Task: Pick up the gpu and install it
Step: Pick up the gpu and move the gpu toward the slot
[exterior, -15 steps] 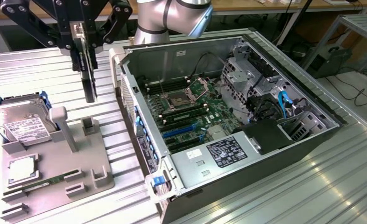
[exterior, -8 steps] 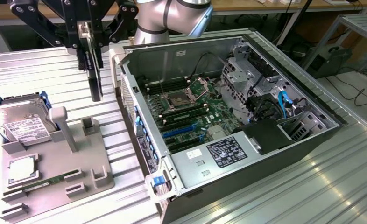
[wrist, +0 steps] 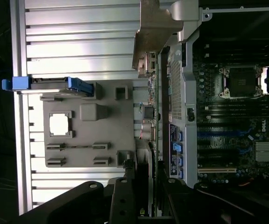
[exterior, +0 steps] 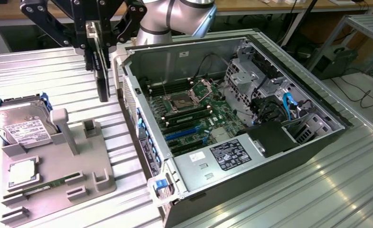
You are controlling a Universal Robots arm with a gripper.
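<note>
Jaws of the gripper (exterior: 99,39) are clamped on the upper edge of the gpu (exterior: 102,78), so the card hangs upright, I judge for meeting a motherboard (exterior: 186,111) slot. It is in air between the grey parts holder (exterior: 95,183) and the open computer case (exterior: 154,66), just beside its wall.
</note>
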